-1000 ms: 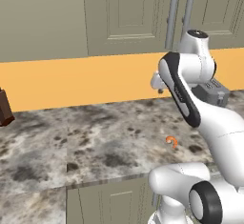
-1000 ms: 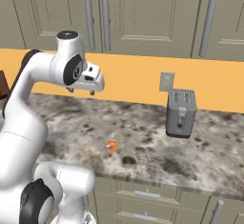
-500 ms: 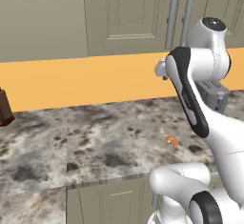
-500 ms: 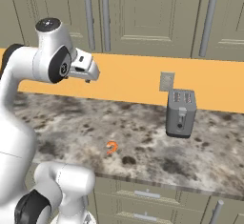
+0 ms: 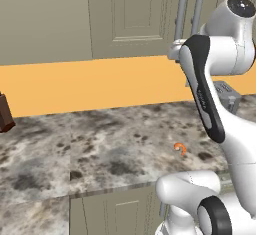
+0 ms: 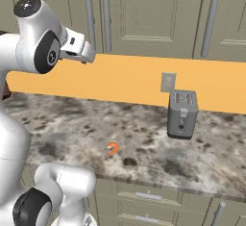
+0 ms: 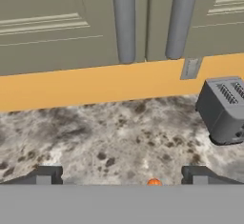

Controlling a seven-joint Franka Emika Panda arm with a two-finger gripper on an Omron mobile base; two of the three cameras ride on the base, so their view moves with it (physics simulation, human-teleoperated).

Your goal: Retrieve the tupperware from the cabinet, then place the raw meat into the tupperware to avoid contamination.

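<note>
The cabinet (image 6: 144,13) above the counter has its panelled doors closed, so the tupperware is hidden. Two grey bar handles (image 6: 97,18) hang side by side at the door seam, and they rise straight ahead in the hand view as handles (image 7: 125,18). My gripper (image 6: 86,54) is raised to the level of the handles' lower ends, a little short of them. In the hand view my gripper (image 7: 121,175) is open, fingertips (image 7: 45,173) wide apart and holding nothing. The raw meat (image 6: 112,148) lies on the speckled counter (image 6: 72,119), also seen as raw meat (image 5: 180,149) and raw meat (image 7: 153,182).
A grey toaster (image 6: 182,113) stands at the right of the counter against the orange backsplash, below a wall outlet (image 6: 168,82). A dark brown block (image 5: 4,113) sits at the far left. Another cabinet handle (image 6: 210,22) hangs further right.
The arm has lifted and drawn back, carrying the gripper up from over the counter toward the lower ends of the two cabinet handles. The meat and toaster have not moved.
</note>
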